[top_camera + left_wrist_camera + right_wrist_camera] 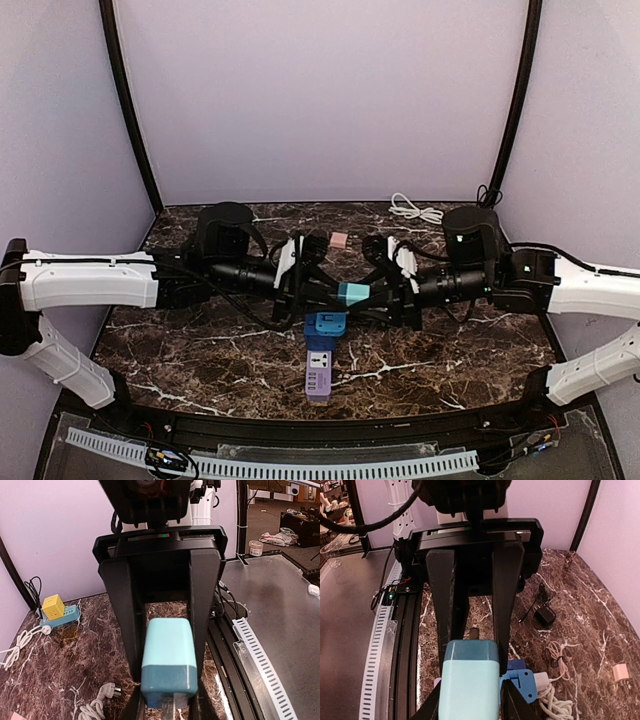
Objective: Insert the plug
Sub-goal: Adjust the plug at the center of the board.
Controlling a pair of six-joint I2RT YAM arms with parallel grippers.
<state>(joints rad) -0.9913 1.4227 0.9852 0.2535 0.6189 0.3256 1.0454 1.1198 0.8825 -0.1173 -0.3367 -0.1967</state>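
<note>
Where the two arms meet over the counter, the teal plug hangs in the air, clenched at one end by the left jaws. The right jaws grip its other end from both sides, high above the blue socket block

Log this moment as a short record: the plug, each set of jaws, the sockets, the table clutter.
plug: teal plug adapter, held sideways between the two arms high above table centre
left jaws: shut on the teal plug adapter
right jaws: flank its other end; grip not clear
sockets: blue socket block just nearer the bases than the adapter; purple and white power strip nearer still
clutter: white cable at the far edge, pink charger, black adapter
task state: plug looks not yet inserted
</note>
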